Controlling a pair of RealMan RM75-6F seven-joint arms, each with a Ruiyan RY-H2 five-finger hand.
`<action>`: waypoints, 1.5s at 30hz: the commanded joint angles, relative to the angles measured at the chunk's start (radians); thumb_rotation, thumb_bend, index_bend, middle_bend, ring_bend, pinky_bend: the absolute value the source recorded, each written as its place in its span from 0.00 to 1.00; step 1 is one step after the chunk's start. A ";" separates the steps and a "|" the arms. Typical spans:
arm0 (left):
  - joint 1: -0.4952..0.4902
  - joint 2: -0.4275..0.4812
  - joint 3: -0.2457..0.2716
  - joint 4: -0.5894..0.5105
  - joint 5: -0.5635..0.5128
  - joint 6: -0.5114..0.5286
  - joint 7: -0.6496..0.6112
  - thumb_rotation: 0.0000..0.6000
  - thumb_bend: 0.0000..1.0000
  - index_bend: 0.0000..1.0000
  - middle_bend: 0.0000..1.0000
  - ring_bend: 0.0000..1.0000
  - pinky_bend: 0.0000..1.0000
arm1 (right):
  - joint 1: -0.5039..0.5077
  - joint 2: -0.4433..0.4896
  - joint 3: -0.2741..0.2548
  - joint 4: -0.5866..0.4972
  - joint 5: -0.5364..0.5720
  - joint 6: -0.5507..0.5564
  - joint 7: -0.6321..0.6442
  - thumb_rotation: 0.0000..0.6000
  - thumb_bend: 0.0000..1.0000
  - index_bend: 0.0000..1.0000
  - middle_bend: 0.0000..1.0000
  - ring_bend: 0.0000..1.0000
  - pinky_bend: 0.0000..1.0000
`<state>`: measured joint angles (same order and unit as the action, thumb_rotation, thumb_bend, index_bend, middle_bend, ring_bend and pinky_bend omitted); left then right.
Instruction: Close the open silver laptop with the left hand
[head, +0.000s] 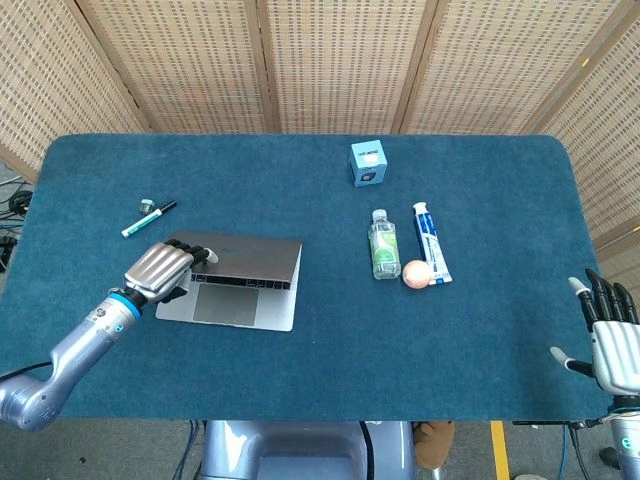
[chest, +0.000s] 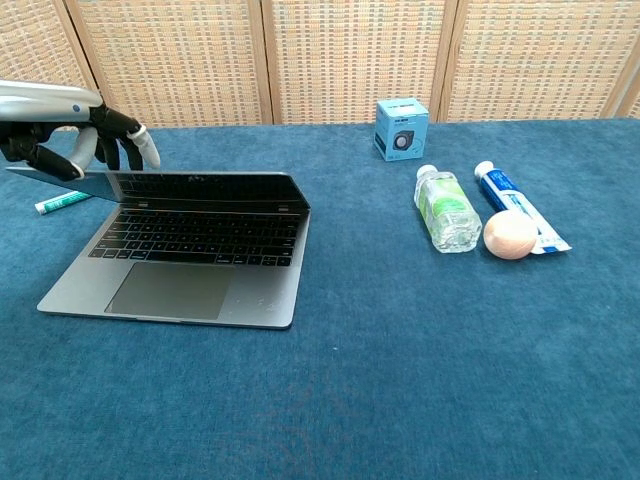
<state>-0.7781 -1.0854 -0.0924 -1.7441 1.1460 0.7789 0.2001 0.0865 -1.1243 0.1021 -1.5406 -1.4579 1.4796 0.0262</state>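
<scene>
From the head view we see the silver laptop (head: 232, 283) lying left of the middle of the blue desk (head: 300, 190), its lid tipped far down over the keyboard so that only the front rows of keys and the trackpad show. Our left hand (head: 160, 270) rests on the lid's left corner, its fingers (head: 196, 254) lying close together across the top edge. Beyond the laptop's left side lies a green and white marker (head: 147, 217). On the right half stand a small blue box (head: 368, 162) at the back and, nearer us, a clear bottle (head: 383, 244) lying beside a blue and white tube (head: 430, 241), with a peach-coloured ball (head: 417, 273) touching the tube. Our right hand (head: 610, 340) hangs off the desk's right front corner, holding nothing, fingers apart and extended.

From the chest view the laptop (chest: 180, 255) shows its lid at a shallow angle above the keys. The left hand (chest: 70, 135) grips the lid's upper left corner, fingers curled over the edge. The marker (chest: 68, 200) lies behind the lid. The box (chest: 402, 128), bottle (chest: 446, 208), tube (chest: 520, 218) and ball (chest: 510, 235) sit to the right.
</scene>
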 joint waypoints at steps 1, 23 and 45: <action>0.014 -0.020 0.010 0.012 0.026 0.016 -0.019 1.00 1.00 0.26 0.33 0.32 0.25 | 0.001 0.001 0.000 -0.001 0.000 -0.001 -0.001 1.00 0.00 0.08 0.00 0.00 0.00; 0.050 -0.188 0.069 0.171 0.140 -0.007 -0.149 1.00 1.00 0.26 0.33 0.32 0.25 | 0.001 0.003 -0.001 -0.002 0.001 -0.005 0.007 1.00 0.00 0.08 0.00 0.00 0.00; 0.053 -0.242 0.087 0.237 0.148 -0.048 -0.192 1.00 1.00 0.26 0.33 0.32 0.25 | 0.001 0.001 -0.004 -0.001 -0.003 -0.006 0.007 1.00 0.00 0.08 0.00 0.00 0.00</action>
<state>-0.7256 -1.3271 -0.0062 -1.5073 1.2933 0.7317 0.0076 0.0878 -1.1231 0.0981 -1.5415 -1.4606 1.4738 0.0329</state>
